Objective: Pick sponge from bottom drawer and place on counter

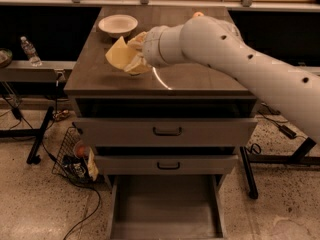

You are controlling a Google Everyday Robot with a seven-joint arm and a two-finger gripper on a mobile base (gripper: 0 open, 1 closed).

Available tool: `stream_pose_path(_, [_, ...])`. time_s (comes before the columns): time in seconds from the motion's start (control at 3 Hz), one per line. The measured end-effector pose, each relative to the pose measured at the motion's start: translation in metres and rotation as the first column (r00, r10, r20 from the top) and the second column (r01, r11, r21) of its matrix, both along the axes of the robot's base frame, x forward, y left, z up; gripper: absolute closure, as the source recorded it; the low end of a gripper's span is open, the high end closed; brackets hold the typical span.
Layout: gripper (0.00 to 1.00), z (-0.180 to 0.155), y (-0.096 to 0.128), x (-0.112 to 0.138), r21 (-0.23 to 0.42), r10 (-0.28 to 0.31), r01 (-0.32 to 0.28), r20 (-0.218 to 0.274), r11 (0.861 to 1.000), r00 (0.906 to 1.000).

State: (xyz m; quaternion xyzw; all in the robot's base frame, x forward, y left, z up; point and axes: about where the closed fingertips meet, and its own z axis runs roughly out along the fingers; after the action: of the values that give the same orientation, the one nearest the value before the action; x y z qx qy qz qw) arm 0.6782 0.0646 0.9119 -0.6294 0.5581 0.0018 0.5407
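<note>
My gripper, with yellowish pads, hangs low over the left part of the counter, just in front of a white bowl. My white arm reaches in from the right across the counter. I cannot make out the sponge apart from the gripper's yellowish parts. The bottom drawer is pulled out at floor level and its grey floor is bare. The white arc on the counter shows just right of the gripper.
A white bowl stands at the counter's back left. An orange fruit peeks out behind the arm. The two upper drawers with black handles are a little open. A wire basket and cables lie on the floor at the left.
</note>
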Motion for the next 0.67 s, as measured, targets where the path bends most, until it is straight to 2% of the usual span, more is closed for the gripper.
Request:
stream_pose_path(0.33, [0.84, -0.028, -0.005, 0.032, 0.010, -0.051, 0.051, -0.042, 0.999, 0.9978])
stream_pose_path(0.67, [0.54, -0.048, -0.013, 0.053, 0.023, -0.083, 0.085, -0.074, 0.996, 0.9938])
